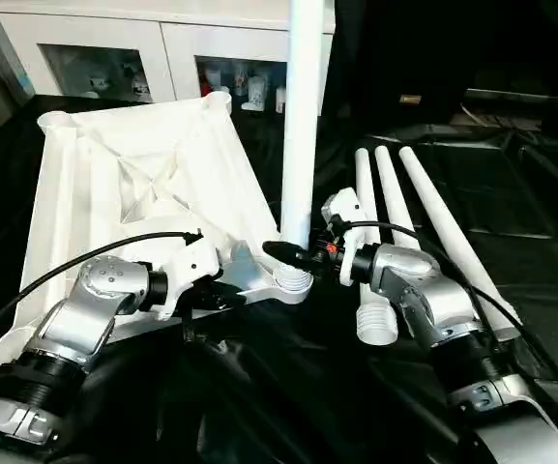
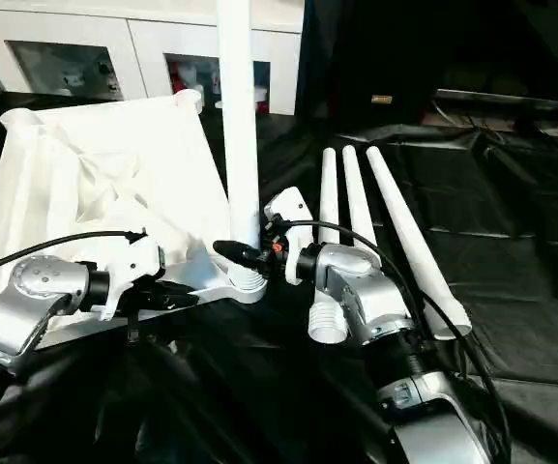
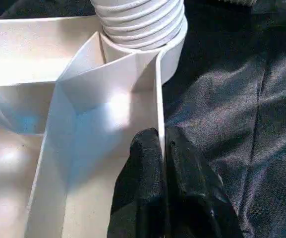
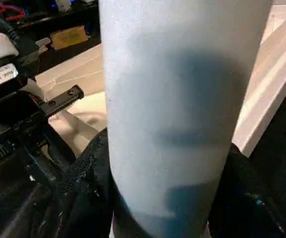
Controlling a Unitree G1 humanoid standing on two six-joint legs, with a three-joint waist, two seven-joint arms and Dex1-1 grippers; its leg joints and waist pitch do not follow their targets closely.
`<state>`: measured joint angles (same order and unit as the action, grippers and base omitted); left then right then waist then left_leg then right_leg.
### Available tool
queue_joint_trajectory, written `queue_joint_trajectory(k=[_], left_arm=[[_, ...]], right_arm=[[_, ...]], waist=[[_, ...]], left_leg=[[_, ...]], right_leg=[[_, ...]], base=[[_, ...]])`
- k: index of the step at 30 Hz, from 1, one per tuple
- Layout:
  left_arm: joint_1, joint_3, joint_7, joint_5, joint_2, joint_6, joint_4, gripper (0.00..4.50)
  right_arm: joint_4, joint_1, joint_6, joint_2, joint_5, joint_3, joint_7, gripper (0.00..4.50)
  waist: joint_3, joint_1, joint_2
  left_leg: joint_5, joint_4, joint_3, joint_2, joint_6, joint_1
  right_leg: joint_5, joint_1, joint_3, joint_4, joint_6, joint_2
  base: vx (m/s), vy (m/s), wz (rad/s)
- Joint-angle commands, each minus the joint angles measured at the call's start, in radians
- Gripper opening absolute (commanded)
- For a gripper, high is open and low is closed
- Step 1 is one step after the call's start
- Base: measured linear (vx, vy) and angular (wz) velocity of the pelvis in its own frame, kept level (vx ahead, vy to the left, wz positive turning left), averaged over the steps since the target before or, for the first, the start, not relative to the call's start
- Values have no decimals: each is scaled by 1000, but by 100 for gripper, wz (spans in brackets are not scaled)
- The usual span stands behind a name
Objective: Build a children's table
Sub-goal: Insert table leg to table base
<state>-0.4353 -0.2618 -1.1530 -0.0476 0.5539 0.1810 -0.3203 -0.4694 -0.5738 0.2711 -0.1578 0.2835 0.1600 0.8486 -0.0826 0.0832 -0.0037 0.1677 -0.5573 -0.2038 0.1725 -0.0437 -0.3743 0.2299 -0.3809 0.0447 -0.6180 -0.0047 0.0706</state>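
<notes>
The near middle of the surface (image 1: 288,387), covered by black cloth, lies open between the two arms. Behind it the way is blocked: the upturned table top (image 1: 114,193) fills the left half, and one upright leg (image 1: 303,126) stands in its near right corner socket. The left pincer (image 3: 161,163) is clamped on the rim at that corner, and the right pincer (image 1: 288,253) clasps the base of the upright leg, so the corner is crowded. Three loose legs (image 1: 424,222) lie side by side on the right half. The far right corner is open cloth. A white cabinet (image 1: 143,48) closes the far edge.
</notes>
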Motion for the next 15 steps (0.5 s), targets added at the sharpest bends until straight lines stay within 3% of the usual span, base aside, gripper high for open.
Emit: queue_joint_trajectory(k=[1, 8, 11, 12, 13, 15], left_arm=[[11, -36, -16, 36, 13, 18, -33, 0], [-6, -33, 2, 39, 4, 7, -51, 0], [-12, -31, 6, 39, 3, 3, -60, 0], [-14, -31, 7, 39, 3, 2, -63, 0], [-17, -30, 9, 40, 2, 1, -65, 0], [-20, -31, 11, 40, 3, -2, -69, 0]], right_arm=[[-58, 24, 14, -11, -16, -24, -47, 192], [-70, 106, -23, -11, 25, -94, -61, 192], [-88, 140, -53, 2, 37, -114, -64, 192], [-93, 147, -62, 5, 40, -118, -67, 192], [-100, 154, -70, 10, 43, -124, -71, 192], [-113, 167, -104, 17, 47, -131, -75, 192]], waist=[[51, 4, 9], [55, 12, 10], [55, 14, 11], [54, 16, 18], [54, 15, 14], [54, 17, 16]], left_leg=[[242, 70, 35, 68, -5, 21], [232, 68, 34, 69, -1, 22], [242, 68, 34, 69, -2, 23], [247, 69, 36, 69, -4, 23], [252, 70, 36, 69, -5, 22], [266, 71, 36, 69, -9, 24]], right_leg=[[168, 24, -54, 79, -235, 88], [128, 24, -53, 77, -235, 87], [134, 23, -53, 78, -238, 88], [136, 22, -53, 78, -239, 89], [137, 24, -52, 79, -238, 87], [156, 22, -53, 81, -236, 89]], base=[[0, 0, 0], [0, 0, 0], [0, 0, 0], [0, 0, 0], [0, 0, 0], [0, 0, 0]])
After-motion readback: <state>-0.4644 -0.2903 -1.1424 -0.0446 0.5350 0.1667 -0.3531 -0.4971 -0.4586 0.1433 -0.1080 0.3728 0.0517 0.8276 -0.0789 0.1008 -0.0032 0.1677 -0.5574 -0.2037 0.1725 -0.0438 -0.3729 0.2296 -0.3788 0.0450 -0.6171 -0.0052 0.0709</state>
